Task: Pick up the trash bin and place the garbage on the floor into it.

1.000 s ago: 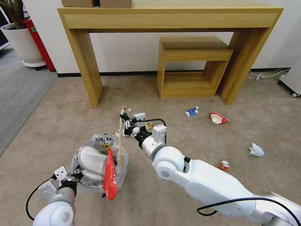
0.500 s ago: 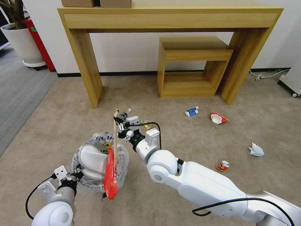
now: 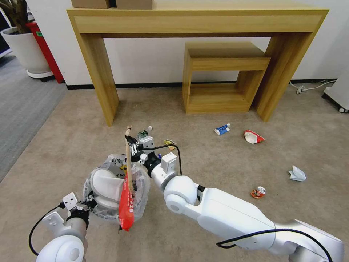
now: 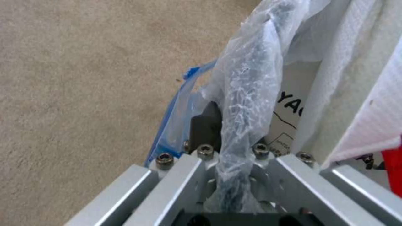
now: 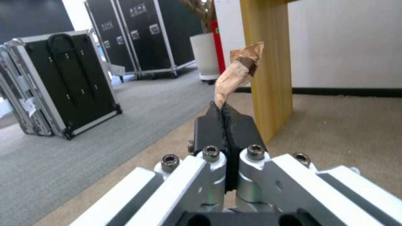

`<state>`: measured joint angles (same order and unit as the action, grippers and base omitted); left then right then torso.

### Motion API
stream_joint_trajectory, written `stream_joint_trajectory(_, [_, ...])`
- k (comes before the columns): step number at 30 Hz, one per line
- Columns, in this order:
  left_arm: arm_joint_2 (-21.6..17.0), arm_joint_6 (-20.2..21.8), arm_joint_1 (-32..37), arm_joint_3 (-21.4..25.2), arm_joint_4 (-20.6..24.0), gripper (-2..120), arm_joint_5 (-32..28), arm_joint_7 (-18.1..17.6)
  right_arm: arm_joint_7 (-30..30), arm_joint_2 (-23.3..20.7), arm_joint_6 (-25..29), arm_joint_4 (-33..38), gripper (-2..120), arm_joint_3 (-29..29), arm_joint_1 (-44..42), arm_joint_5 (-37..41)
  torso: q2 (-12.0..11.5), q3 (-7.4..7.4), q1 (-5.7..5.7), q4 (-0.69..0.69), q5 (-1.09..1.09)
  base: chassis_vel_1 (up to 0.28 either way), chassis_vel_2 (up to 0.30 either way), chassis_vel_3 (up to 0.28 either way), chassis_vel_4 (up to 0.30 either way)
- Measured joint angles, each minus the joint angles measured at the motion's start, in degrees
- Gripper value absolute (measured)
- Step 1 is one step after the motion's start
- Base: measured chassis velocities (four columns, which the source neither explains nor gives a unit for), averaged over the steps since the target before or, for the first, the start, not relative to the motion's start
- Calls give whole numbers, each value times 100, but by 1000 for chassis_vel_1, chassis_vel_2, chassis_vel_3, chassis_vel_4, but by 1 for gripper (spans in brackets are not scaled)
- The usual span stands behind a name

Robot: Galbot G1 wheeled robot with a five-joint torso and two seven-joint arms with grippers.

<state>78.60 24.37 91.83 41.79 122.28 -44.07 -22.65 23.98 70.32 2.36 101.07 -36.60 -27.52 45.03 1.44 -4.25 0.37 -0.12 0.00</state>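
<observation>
The trash bin (image 3: 109, 203), dark with a crinkly clear bag, hangs low over the beige floor (image 3: 72, 145). My left gripper (image 3: 86, 203) is shut on the bin's bagged rim (image 4: 247, 78). White slippers (image 3: 105, 183) lie inside the bin, and red paper (image 3: 126, 209) droops over its near rim. My right gripper (image 3: 131, 148) is shut on a long, crumpled tan paper wrapper near its top (image 5: 236, 72). The long wrapper stands almost upright with its lower end down in the bin. Loose garbage lies on the floor: a small bottle (image 3: 144, 132), a yellow wrapper (image 3: 169, 142), a blue-white tube (image 3: 222, 129), a red-white wrapper (image 3: 253, 137), a paper wad (image 3: 297, 174) and a crushed can (image 3: 258, 191).
A tall wooden console table (image 3: 101, 80) spans the back wall, with a low wooden shelf (image 3: 221, 76) under it. A white plant pot (image 3: 25, 51) stands on grey carpet at far left. A cable (image 3: 309, 87) lies at right. Black flight cases (image 5: 62, 81) stand beyond the grey carpet.
My right arm has swung slightly left with the long wrapper, keeping it over the right part of the bin. The left gripper and bin have stayed put.
</observation>
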Motion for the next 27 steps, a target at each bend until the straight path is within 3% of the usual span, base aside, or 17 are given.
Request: stream_joint_trajectory(27, [-17,-9,-12,-33,59,0,-60,4,-648,111,715,-690,0,-183,-25,-1118,0,0,0,0,0,0,0,0,0])
